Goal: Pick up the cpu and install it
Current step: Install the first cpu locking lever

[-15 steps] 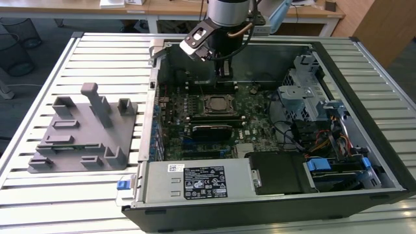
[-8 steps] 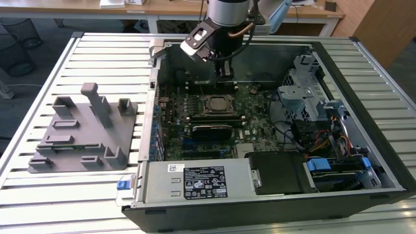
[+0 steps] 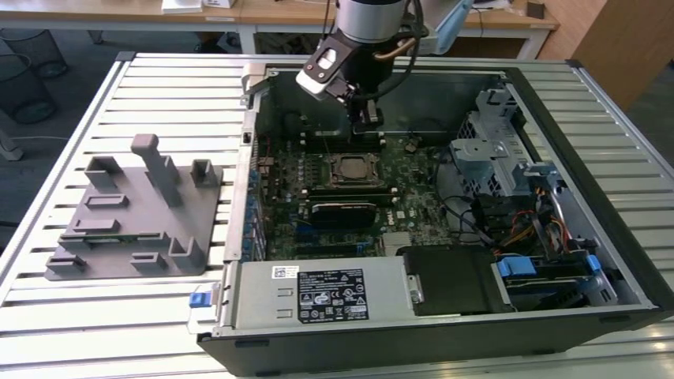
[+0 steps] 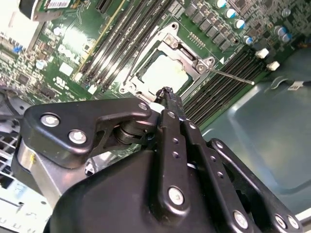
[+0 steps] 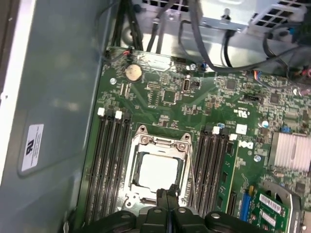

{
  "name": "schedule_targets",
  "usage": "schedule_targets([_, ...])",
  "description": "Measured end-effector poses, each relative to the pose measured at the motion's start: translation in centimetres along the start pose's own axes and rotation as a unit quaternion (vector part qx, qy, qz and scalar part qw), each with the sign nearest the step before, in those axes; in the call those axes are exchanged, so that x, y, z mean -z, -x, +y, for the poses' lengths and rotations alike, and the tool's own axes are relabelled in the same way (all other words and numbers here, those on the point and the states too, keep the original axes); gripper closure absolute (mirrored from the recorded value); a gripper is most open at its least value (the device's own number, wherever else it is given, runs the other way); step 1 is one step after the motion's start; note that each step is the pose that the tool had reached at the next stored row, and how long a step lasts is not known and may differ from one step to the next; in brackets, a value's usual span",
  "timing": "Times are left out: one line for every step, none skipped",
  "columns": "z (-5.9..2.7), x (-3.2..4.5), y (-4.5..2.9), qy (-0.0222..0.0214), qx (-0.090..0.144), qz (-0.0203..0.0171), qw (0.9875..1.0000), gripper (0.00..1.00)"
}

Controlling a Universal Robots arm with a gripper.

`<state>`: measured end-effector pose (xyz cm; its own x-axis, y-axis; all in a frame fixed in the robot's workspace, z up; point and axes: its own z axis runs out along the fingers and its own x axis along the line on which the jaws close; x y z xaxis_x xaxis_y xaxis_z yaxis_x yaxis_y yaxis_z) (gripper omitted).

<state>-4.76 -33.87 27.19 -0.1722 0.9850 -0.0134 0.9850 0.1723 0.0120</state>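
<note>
Open case (image 3: 443, 197) lying on slatted surface (image 3: 158, 308), grey fixture (image 3: 137, 217) beside it at the exterior view's left. Inside, motherboard (image 5: 184, 97) with socket frame (image 5: 158, 170) hemmed by memory slots (image 5: 109, 160) on two sides. Cpu (image 5: 156, 172) seated in the socket, just below closed, empty fingers (image 5: 168, 196). Arm (image 3: 368, 31) reaching straight down into the case.
</note>
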Motion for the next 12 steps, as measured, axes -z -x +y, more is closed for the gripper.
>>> schedule_targets([0.0, 0.0, 0.0, 0.0001, 0.006, 0.0, 1.0, 0.89])
schedule_targets([0.0, 0.0, 0.0, 0.0001, 0.012, 0.0001, 0.9999, 0.89])
schedule_targets([0.0, 0.0, 0.0, 0.0002, 0.017, 0.0002, 0.9999, 0.89])
schedule_targets([0.0, 0.0, 0.0, 0.0003, 0.021, 0.0002, 0.9998, 0.89])
schedule_targets([0.0, 0.0, 0.01, 0.0003, 0.025, 0.0003, 0.9997, 0.89])
schedule_targets([-0.01, 0.0, 0.02, 0.0004, 0.028, 0.0003, 0.9996, 0.89])
schedule_targets([-0.01, 0.0, 0.02, 0.0004, 0.034, 0.0004, 0.9994, 0.89])
schedule_targets([-0.01, 0.0, 0.02, 0.0005, 0.041, 0.0005, 0.9992, 0.89])
schedule_targets([-0.01, 0.0, 0.02, 0.0006, 0.049, 0.0006, 0.9988, 0.89])
schedule_targets([-0.01, 0.0, 0.02, 0.0007, 0.057, 0.0006, 0.9984, 0.89])
schedule_targets([-0.01, 0.0, 0.02, 0.0008, 0.064, 0.0007, 0.998, 0.89])
schedule_targets([-0.03, 0.0, 0.02, 0.0009, 0.07, 0.0008, 0.9976, 0.89])
